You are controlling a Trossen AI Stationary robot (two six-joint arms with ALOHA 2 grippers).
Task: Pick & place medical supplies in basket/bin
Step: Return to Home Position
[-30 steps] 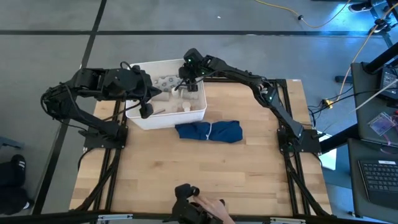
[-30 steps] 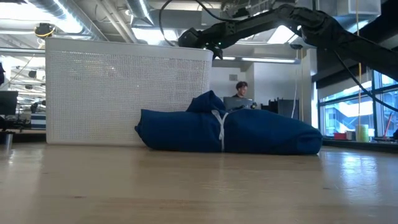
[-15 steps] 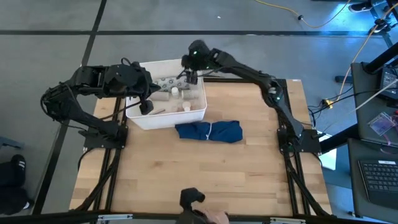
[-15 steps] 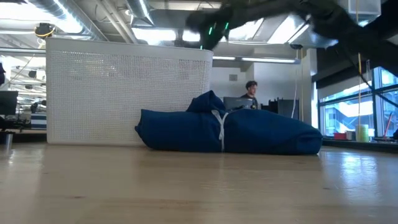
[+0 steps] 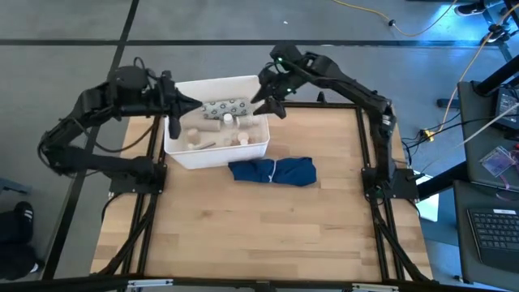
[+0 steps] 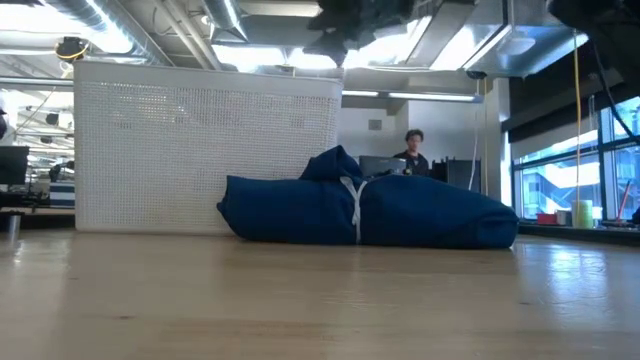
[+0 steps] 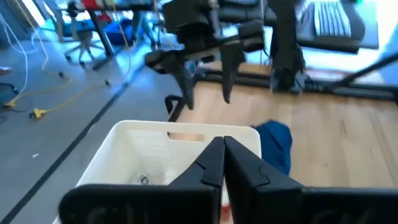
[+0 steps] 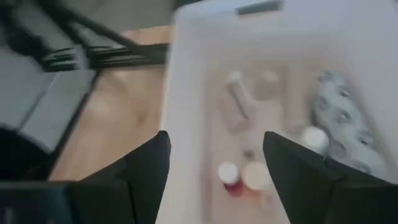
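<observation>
My right gripper (image 5: 270, 100) gapes empty over the one tub (image 5: 212, 156); left gripper (image 7: 222, 147) pressed together, empty; one cloth (image 5: 272, 171).

Medical supplies (image 5: 225, 108) inside white tub (image 5: 216, 154)

The high view looks straight down on the whole pale wooden table (image 5: 243, 235). The low view sits at board level, facing across it, close to the dark blue cloth bundle (image 6: 365, 210) and the white rectangular plastic tub (image 6: 200, 150). The left wrist view looks across the tub toward the bundle; the right wrist view peers down into it from near. All four share the tub.
</observation>
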